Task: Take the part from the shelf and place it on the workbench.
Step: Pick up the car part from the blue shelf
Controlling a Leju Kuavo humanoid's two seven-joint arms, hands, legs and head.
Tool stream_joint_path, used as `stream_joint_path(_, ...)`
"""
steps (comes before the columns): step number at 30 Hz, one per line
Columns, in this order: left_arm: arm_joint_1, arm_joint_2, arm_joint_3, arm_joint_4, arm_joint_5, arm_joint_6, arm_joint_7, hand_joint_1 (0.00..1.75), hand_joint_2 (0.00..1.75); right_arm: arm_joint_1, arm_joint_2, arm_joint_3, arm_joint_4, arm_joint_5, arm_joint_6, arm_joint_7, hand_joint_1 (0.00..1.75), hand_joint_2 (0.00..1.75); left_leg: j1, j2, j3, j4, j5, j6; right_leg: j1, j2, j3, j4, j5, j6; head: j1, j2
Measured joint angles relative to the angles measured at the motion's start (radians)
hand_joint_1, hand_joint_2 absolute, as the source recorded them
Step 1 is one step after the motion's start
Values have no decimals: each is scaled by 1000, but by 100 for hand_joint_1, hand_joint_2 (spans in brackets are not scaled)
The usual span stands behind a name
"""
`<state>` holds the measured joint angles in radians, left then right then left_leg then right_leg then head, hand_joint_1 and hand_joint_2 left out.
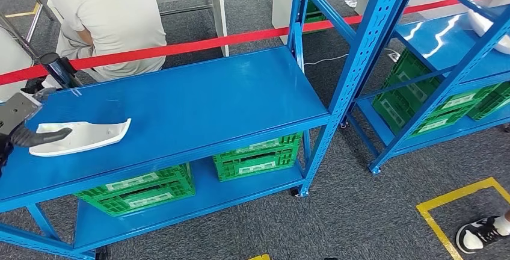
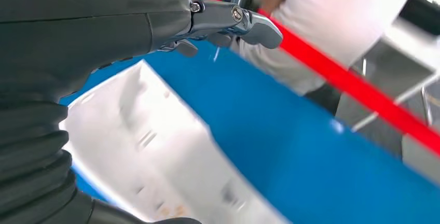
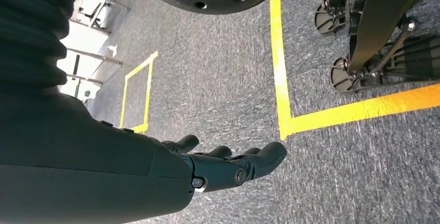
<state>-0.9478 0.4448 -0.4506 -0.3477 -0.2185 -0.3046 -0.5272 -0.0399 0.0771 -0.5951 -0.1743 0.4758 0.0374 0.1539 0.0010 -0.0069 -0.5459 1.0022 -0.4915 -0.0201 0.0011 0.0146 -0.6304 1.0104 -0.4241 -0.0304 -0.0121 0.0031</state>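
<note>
A wide blue surface (image 1: 198, 100) lies bare across the centre of the frame, open to reach from the near edge. At the left a white part (image 1: 81, 136) lies under the left hand (image 1: 27, 129). Behind runs a red barrier tape (image 1: 198, 44), with a seated person (image 1: 108, 16) beyond. A blue upright post (image 1: 367, 49) closes the right end.

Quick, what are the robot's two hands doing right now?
Left hand: open over the white part on the blue workbench.
Right hand: open, holding nothing, fingers stretched out above the floor.
</note>
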Motion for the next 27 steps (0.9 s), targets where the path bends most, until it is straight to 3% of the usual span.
stream_joint_path(9, 79, 26, -8, -1, -126, -21, -25, 0, 175, -1, 0, -5, 0, 6, 1, 5, 0, 175, 2, 0, 0, -1, -1, -2, 2, 0, -1, 0, -2, -1, 0, 0)
stream_joint_path(23, 90, 18, -36, -1, -205, 15, 12, 0, 175, -2, 0, -17, 0, 6, 1, 10, 0, 175, 2, 1, 1, -1, -1, -2, 2, 0, -1, 0, -2, -1, 0, 0)
stream_joint_path(27, 91, 12, -49, -1, -264, 69, 21, 0, 175, -2, 0, -18, 0, 7, -1, 10, 0, 175, 2, 0, 1, -1, -1, -2, 2, 0, -1, 0, -2, -1, 0, 0)
